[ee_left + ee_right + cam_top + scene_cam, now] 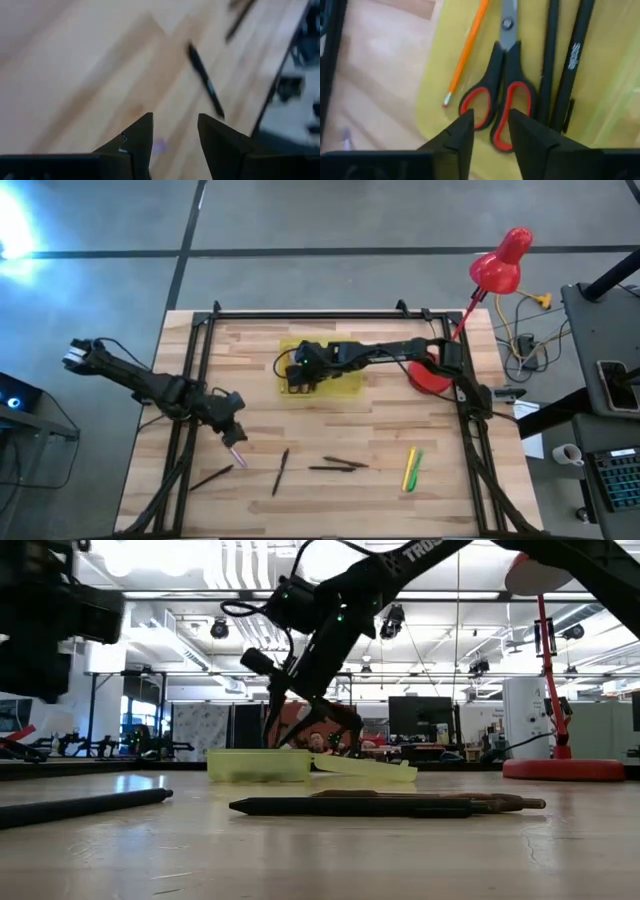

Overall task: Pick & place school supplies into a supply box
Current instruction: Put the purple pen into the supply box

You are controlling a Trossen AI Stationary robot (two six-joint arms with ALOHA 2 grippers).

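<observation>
The yellow-green supply box [348, 386] lies open at the table's far middle. In it lie the red-handled scissors [502, 95], an orange pencil [467, 50] and two dark pens [572, 65]. My right gripper [298, 372] hovers open just above the scissors' handles [490, 131], and in the low view it stands over the box [260, 765]. My left gripper [236, 436] is open above the table's left part, with the pink pen [238, 456] below its fingertips [175, 132]. Dark pens [280, 470] [338, 464] [212, 477] and the yellow and green markers [410, 468] lie along the near side.
The red lamp stands with its round base [430, 376] at the far right, right of the box, its head [500, 265] beyond the table edge. Black frame rails [200, 360] run along both sides. Bare wood lies between the box and the near pens.
</observation>
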